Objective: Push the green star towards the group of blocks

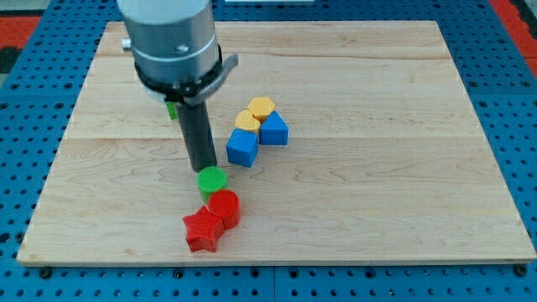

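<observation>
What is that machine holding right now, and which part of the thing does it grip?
Nothing: my tip is a bare rod end beside the green round block.

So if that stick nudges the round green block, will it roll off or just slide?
Probably slide: the green round block seems to sit on a flat face on the wooden board. It looks small and rigid, likely light. Pushed toward the view's bottom by my tip, it would likely bump the red round block touching it.

A pale wooden board [377, 184] lies on a blue perforated table [518, 126].
</observation>
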